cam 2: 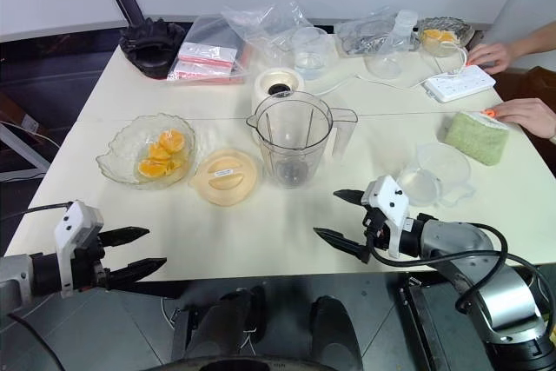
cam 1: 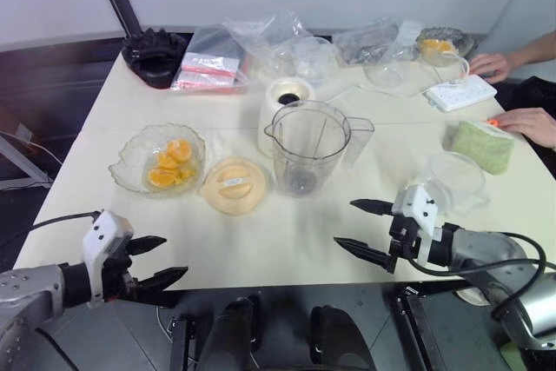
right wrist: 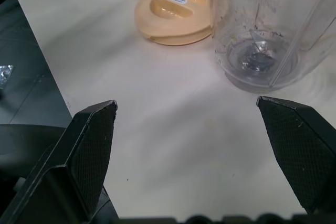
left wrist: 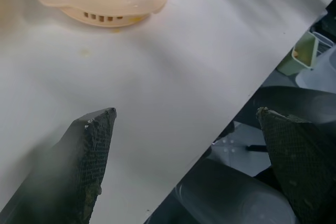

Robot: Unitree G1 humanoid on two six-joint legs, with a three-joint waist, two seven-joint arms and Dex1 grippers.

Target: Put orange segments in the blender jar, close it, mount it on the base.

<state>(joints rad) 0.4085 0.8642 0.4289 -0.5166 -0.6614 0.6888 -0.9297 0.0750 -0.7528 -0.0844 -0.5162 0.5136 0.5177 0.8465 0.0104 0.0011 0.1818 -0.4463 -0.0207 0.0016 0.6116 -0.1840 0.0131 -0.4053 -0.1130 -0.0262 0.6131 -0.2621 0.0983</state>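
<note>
table state: orange segments sit in a clear glass bowl on the robot's left half of the table. pale orange lid lies flat just right of the bowl, touching or nearly touching the blender jar, which stands upright mid-table, open-topped, no fruit in it, blades visible at the bottom in the right wrist view. white base stands directly behind the jar, black socket up, nothing mounted on it. smaller clear cup is on the right side, near the right arm.

grippers: left gripper hovers at the near table edge, fingers spread wide, holding nothing. right gripper hovers over the near right of the table, fingers also spread wide, holding nothing, pointing toward jar + lid.

judgement: task not started; step in hand = first pick of a segment, prob. w/ left arm since the bowl is on its side.

how to do it well: come down into the bowl from above, clear of the rim; take one wedge at a time. they look wet + glossy, so expect slip: close gently across the wedge's thick part, no squeeze-through. carry over the lid, release low inside the jar mouth. right gripper could steady the jar by the handle.

a person's hands rest at the far right edge by a white power strip and a green cloth.
</note>
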